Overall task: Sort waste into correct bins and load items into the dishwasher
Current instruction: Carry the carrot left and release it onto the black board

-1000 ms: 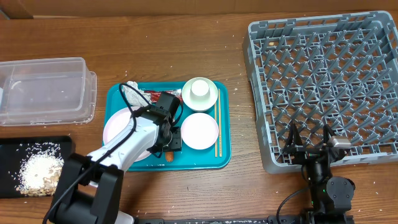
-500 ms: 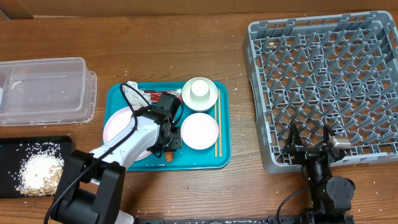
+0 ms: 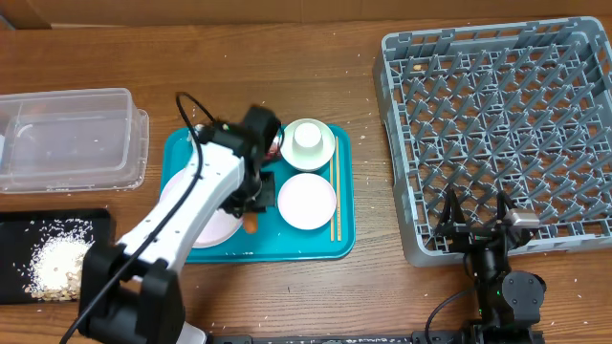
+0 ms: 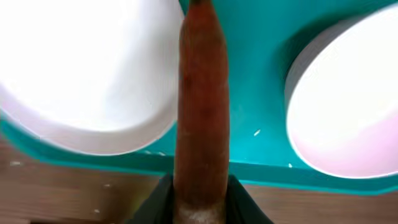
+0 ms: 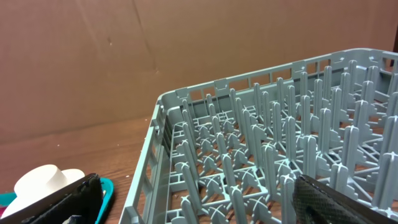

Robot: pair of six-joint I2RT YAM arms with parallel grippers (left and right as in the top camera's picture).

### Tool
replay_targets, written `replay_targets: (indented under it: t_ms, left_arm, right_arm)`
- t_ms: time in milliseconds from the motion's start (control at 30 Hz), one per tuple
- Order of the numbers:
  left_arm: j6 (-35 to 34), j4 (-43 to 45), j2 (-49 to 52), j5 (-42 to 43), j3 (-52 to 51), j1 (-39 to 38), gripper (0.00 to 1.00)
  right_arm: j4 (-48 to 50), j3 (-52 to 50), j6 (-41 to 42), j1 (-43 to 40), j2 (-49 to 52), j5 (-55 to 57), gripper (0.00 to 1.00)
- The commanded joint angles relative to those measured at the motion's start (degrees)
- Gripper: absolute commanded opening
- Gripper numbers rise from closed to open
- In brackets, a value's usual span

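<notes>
Left gripper (image 4: 200,204) around carrot (image 4: 200,106), over tray (image 4: 258,87)

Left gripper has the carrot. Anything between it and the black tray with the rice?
Nothing tall. The carrot, in the left gripper, hangs over the teal tray; only the large plate and that tray's rim lie toward the black tray, both low.
</notes>
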Motion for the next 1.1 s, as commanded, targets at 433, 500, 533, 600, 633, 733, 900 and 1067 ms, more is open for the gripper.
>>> replay_targets:
  t_ms: [433,500,533,600,633,733,900,1067]
  left_arm:
    - [-7.8,-12.2,-13.9,-2.1,16.1,54.9,0.07]
    - [-8.4,-11.1,-12.0,-0.2,15.0,61.0,0.07]
    - [-9.7,-10.6,-10.9,-0.2,14.4,63.1,0.07]
    - [-11.9,-8.4,-7.6,-0.2,12.2,66.9,0.07]
    - [-12.2,-7.3,-6.4,-0.2,11.3,67.7,0.07]
    - [-12.2,-4.8,-1.0,-0.2,9.6,69.1,0.06]
    - [-12.2,-0.7,8.0,-0.9,9.6,69.3,0.06]
    - [-12.2,0.7,14.1,-7.1,9.6,69.3,0.08]
  right_arm:
    - [0.4,-0.6,-0.2,0.3,-0.5,-0.3,1.0]
    - [0.4,-0.6,-0.2,0.3,-0.5,-0.3,1.0]
    - [0.4,-0.6,-0.2,0.3,-0.5,-0.3,1.0]
    - [0.4,-0.6,-0.2,0.3,-0.5,-0.3,1.0]
    - [0.4,-0.6,-0.2,0.3,-0.5,-0.3,1.0]
    - [0.4,-0.6,-0.2,0.2,-0.5,-0.3,1.0]
    - [0.4,-0.6,-0.2,0.3,-0.5,-0.3,1.0]
    - [0.4,-0.6,-0.2,0.2,-0.5,-0.3,1.0]
